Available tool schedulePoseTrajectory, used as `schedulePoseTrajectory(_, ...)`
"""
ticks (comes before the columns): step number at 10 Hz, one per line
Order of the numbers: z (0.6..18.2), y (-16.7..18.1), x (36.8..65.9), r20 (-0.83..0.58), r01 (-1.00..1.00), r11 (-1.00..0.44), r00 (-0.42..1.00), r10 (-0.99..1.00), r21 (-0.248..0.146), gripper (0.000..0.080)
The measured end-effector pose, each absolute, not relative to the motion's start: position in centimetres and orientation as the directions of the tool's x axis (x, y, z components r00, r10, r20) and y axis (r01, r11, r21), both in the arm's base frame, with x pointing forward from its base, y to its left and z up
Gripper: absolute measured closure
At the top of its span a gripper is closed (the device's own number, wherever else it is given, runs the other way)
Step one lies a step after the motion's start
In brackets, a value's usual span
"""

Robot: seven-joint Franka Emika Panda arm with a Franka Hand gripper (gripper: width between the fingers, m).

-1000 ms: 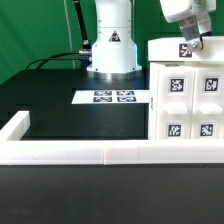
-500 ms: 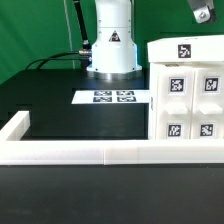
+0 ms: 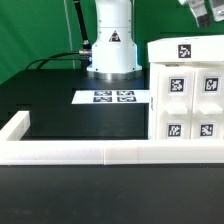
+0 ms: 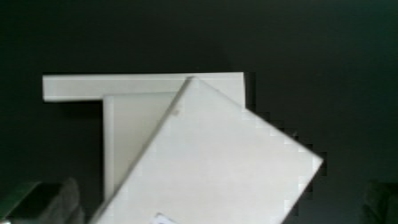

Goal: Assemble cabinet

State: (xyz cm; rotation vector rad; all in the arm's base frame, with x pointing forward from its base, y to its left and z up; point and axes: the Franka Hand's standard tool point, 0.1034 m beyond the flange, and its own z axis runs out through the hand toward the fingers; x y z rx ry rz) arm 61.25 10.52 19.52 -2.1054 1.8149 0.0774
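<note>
— So, what stands there?
— One black tabletop (image 3: 60,112), matte. One low white border wall (image 3: 80,152). One boxy white plastic cabinet (image 3: 186,100) at the exterior view's right, showing five square tags.
— Smaller?
— One flat marker board (image 3: 113,97) with four tags. One gripper (image 3: 205,8) above the cabinet, apart from it; it is open.

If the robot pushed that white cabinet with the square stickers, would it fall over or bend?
The cabinet looks like stiff plastic with straight, flat walls, so it likely won't bend. It is broad and boxy on the table, so it should slide rather than tip. Its top panel looks askew, so that might shift.
</note>
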Motion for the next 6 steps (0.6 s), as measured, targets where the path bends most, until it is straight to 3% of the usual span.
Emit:
schedulePoseTrajectory(2, 19.59, 10.95, 61.32, -0.201, -0.889, -0.363, 0.424, -0.883, -0.28, 0.0002)
schedulePoseTrajectory(3, 19.56, 11.27, 61.18, -0.17, -0.83, -0.479, 0.536, -0.827, -0.286, 0.0002)
schedulePoseTrajectory(6, 19.46, 11.15, 61.39, -0.137, -0.731, -0.612, 0.669, -0.731, -0.302, 0.0002)
